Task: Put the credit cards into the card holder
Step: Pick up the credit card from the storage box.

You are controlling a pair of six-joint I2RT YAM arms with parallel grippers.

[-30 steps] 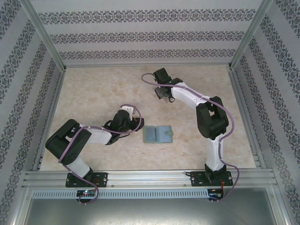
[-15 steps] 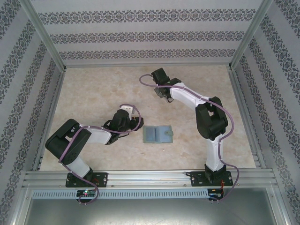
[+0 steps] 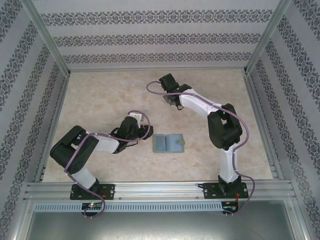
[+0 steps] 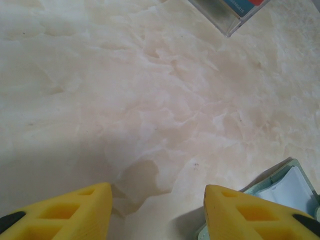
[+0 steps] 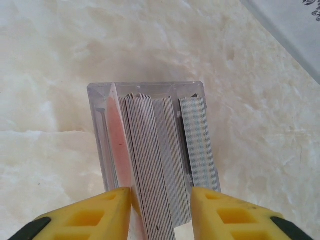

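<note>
**Card pick in hand: the right gripper (image 5: pixel 161 202) straddles the stack.**

Its yellow fingers (image 5: pixel 90 215) stand partly apart on either side of a bundle of thin, mostly grey credit cards (image 5: pixel 155 150) with a pink one outermost. The cards stand on edge in a clear plastic box (image 5: pixel 97 115). The fingers look to be against the bundle, but I cannot tell whether they clamp it. The next move likely calls for a firm pinch, a straight lift clear of the box wall, then a carry to the flat grey-green folding card holder (image 3: pixel 168 143), which lies open well behind this gripper, toward the bases. The right arm reaches far forward and leftward, wrist turned down. The left gripper (image 4: pixel 157 202), half open and empty, hovers low over the pale marbled table (image 3: pixel 110 95) just beside the holder, its arm folded.
</note>
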